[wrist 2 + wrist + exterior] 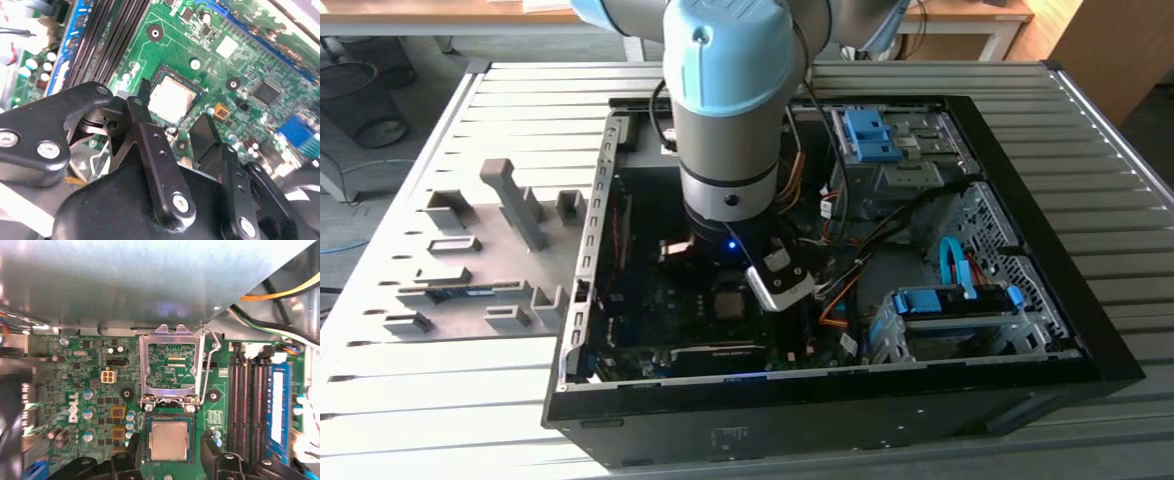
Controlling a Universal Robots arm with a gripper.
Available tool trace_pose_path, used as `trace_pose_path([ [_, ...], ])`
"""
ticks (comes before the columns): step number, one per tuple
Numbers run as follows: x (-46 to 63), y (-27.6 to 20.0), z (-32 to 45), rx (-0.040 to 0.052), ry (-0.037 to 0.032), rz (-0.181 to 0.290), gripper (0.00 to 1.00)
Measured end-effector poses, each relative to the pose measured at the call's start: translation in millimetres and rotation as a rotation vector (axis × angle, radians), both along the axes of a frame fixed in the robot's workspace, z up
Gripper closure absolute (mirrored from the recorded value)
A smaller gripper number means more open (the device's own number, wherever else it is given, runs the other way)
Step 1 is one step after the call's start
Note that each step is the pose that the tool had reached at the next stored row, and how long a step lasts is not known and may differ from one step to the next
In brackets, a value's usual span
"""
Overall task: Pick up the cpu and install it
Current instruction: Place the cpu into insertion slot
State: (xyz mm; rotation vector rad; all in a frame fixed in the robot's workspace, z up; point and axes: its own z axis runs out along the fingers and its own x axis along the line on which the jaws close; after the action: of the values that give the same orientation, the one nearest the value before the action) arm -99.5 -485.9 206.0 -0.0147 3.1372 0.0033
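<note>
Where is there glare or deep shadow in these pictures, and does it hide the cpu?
Second wrist view: glare whitens the cpu face, yet does not hide it. First wrist view: the metal panel shines pale; the cpu is evenly lit. Exterior view: the case inside lies dark beneath the arm.

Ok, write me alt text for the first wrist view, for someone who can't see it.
A silvery square cpu lies in its socket on a green motherboard, between the open gripper's two black fingers, which stand apart from it. The hinged metal socket frame stands open, and dark memory slots run alongside.
</note>
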Motion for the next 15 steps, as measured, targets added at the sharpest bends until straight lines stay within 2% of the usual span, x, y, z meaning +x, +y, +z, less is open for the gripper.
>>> trace_pose_path([
  [2,0.1,1.5,1.9,0.0003,-0.0002,0.0,0.43],
  [3,0.1,1.8,2.1,0.0001,-0.0001,0.0,0.49],
  [4,0.4,1.9,2.0,0.0004,0.0003,0.0,0.49],
  [5,2.2,2.0,2.0,0.0003,0.0051,0.0,0.56],
  [6,5.4,2.0,1.5,0.0002,0.0154,0.0,0.61],
  [7,8.9,2.0,0.6,0.0,0.0244,0.0,0.61],
  [9,16.3,2.0,-1.1,0.0002,0.0386,0.0,0.73],
  [10,20.5,2.0,-1.8,0.0001,0.0445,0.0,0.73],
  [11,24.6,2.0,-2.2,0.0,0.049,0.0,0.73],
  [13,32.2,2.0,-2.5,0.0001,0.0569,0.001,0.85],
  [14,34.8,2.0,-2.5,0.0001,0.0589,0.002,0.85],
  [15,37.2,2.0,-2.5,0.0002,0.0604,0.003,0.9],
])
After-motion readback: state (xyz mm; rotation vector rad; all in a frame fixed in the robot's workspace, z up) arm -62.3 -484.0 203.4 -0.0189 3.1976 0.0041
